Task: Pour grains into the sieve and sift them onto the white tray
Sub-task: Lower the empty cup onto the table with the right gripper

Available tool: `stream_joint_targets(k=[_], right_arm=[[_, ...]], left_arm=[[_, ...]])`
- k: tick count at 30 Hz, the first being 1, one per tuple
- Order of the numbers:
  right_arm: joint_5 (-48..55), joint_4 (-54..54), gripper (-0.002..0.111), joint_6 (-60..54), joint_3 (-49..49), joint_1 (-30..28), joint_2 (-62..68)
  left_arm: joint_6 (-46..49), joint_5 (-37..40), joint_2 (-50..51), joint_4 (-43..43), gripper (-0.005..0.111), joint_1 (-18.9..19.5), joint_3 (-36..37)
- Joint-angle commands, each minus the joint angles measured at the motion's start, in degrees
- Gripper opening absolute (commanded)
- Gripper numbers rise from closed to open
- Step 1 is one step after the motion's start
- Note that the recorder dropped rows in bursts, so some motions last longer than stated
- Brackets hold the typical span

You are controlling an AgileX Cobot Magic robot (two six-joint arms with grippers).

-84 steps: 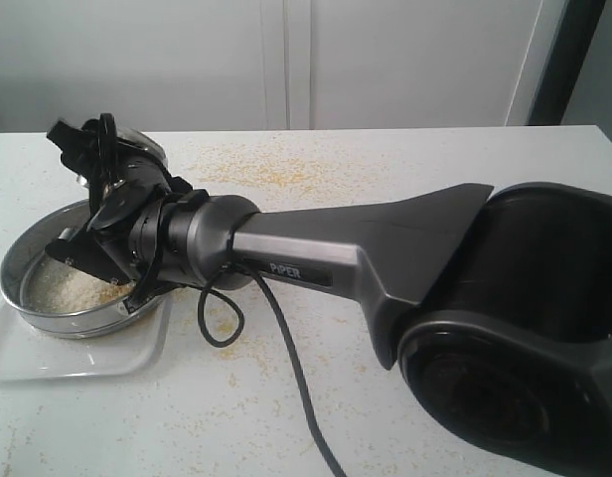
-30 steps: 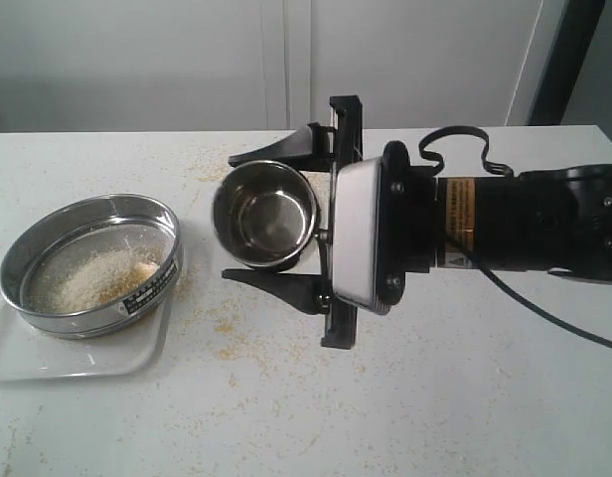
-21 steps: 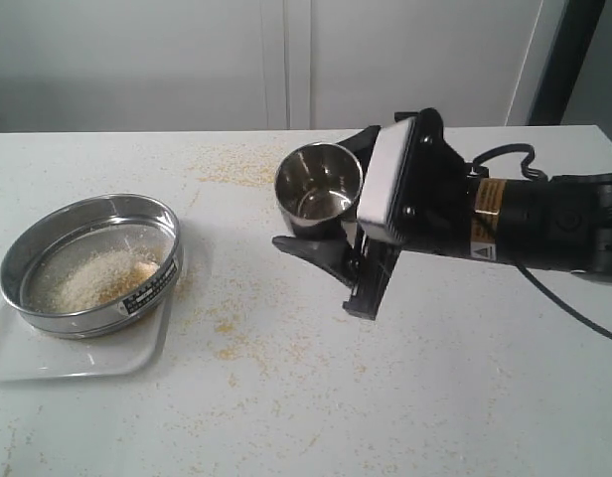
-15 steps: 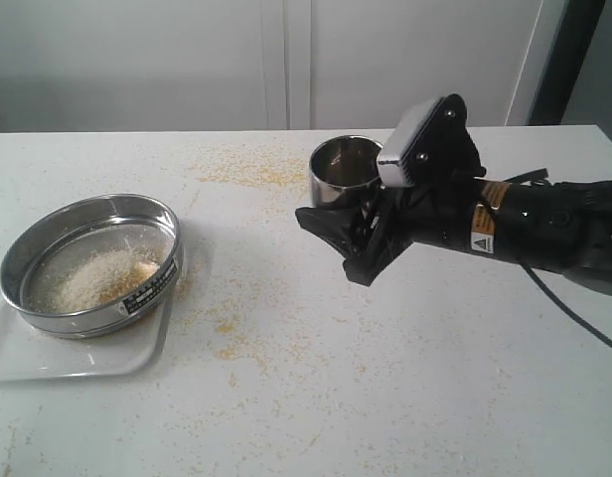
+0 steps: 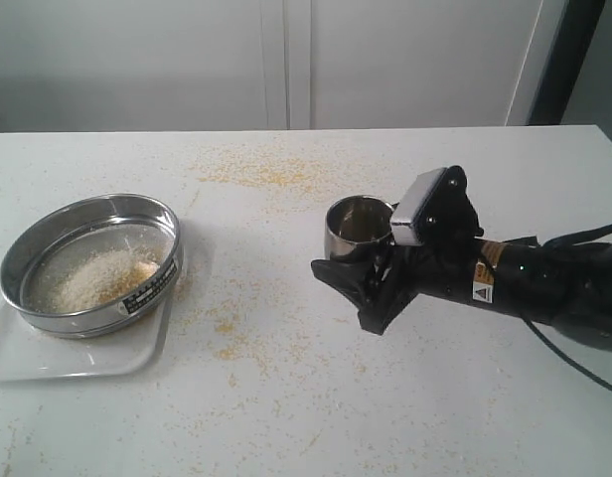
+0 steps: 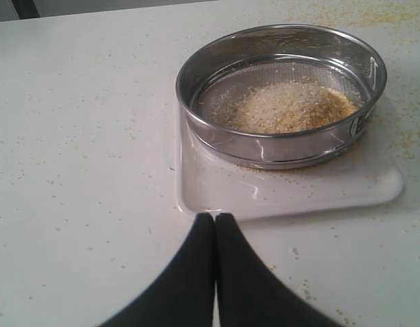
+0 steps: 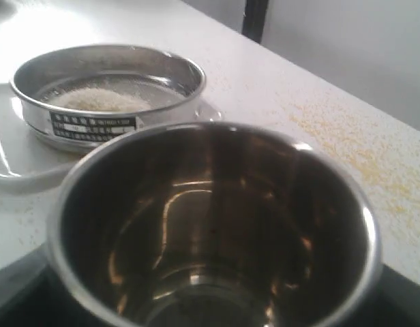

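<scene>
If the sieve (image 5: 87, 323) is shaken too hard, the grains (image 5: 92, 278) heaped inside may jump over the low rim of the white tray (image 5: 77, 360) under it and land on the table (image 5: 286, 397). In the exterior view the right gripper (image 5: 348, 260) clasps the empty steel cup (image 5: 356, 231) upright, well apart from the sieve. In the left wrist view the left gripper (image 6: 215, 221) has its fingers pressed together on nothing, just beside the tray's edge, with the sieve near. In the right wrist view the cup hides the fingers almost fully; a careless release could tip it.

Left jaws together, right jaws clamped.
</scene>
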Motion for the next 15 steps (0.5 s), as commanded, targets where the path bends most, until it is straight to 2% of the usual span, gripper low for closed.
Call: stream_joint_targets(k=[1,9,15], right_arm=[[-7.4,-0.8,0.000,-2.0,0.6,-0.5,3.4],[-7.2,-1.0,0.000,-2.0,-0.8,2.7,9.2],[-3.0,-0.6,0.000,-4.1,-2.9,3.5,10.2]], left_arm=[[-0.1,-0.2,-0.3,-0.4,0.000,-0.1,0.2],[-0.1,-0.2,-0.3,-0.4,0.000,-0.1,0.2],[-0.1,-0.2,-0.3,-0.4,0.000,-0.1,0.2]])
